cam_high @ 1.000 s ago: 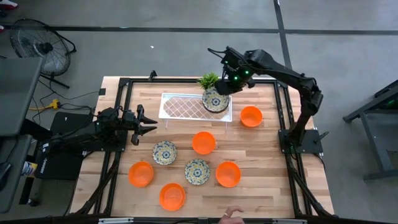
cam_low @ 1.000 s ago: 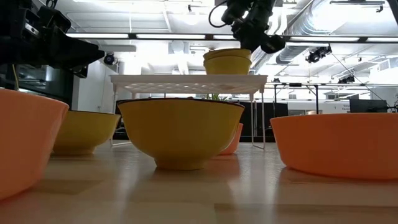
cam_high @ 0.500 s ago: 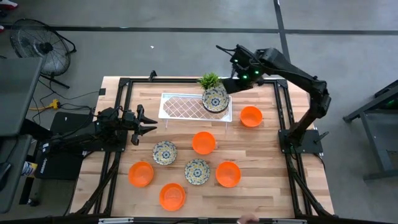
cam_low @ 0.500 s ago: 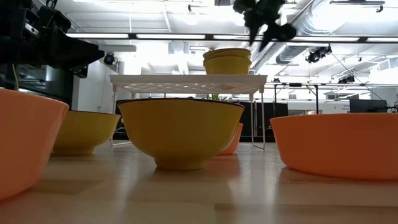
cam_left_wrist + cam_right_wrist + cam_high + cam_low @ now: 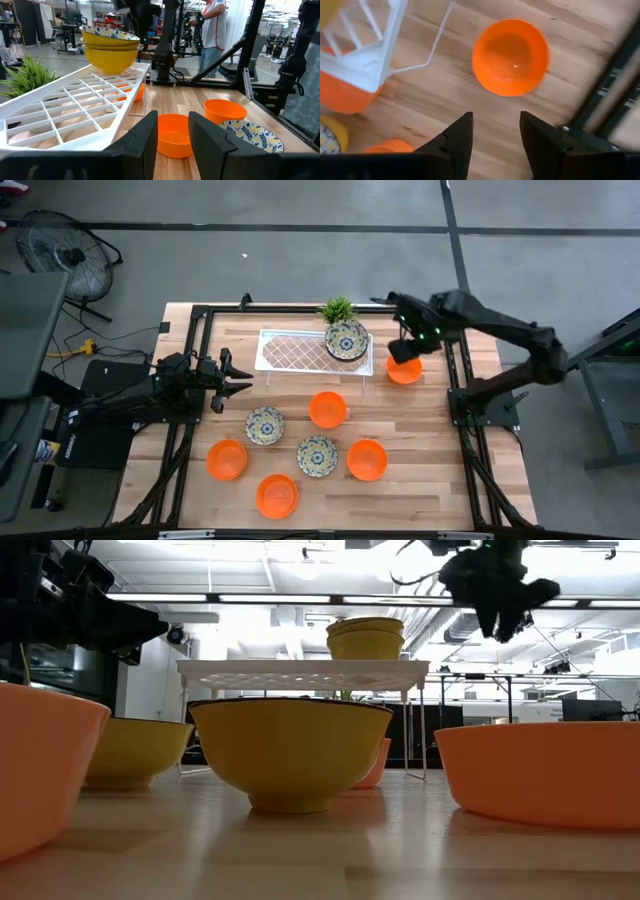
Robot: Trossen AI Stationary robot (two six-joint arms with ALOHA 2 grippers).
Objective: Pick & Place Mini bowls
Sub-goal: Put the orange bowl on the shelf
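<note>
A stack of patterned mini bowls [image 5: 346,340] stands on the white lattice tray [image 5: 295,350] at its right end. Five orange bowls lie about the table, one [image 5: 403,370] to the right of the tray. Two more patterned bowls [image 5: 265,425] [image 5: 317,456] rest upright near the middle. My right gripper [image 5: 405,350] hangs open above that right orange bowl [image 5: 510,56], pointing down, clear of it. My left gripper [image 5: 228,378] waits open and level at the table's left, left of the tray, with nothing between its fingers [image 5: 150,142].
A small green plant [image 5: 337,308] stands behind the tray's far right corner. The tray stands on thin legs [image 5: 410,720] above the table, with an orange bowl [image 5: 134,91] in front of it. Black frame rails [image 5: 455,370] run along the table's sides. A person [image 5: 214,30] stands beyond the table.
My right gripper has drawn away from the bowl stack on the tray toward the table's right edge, sinking a little, and now hangs over the right orange bowl. The stack has stayed in place on the tray.
</note>
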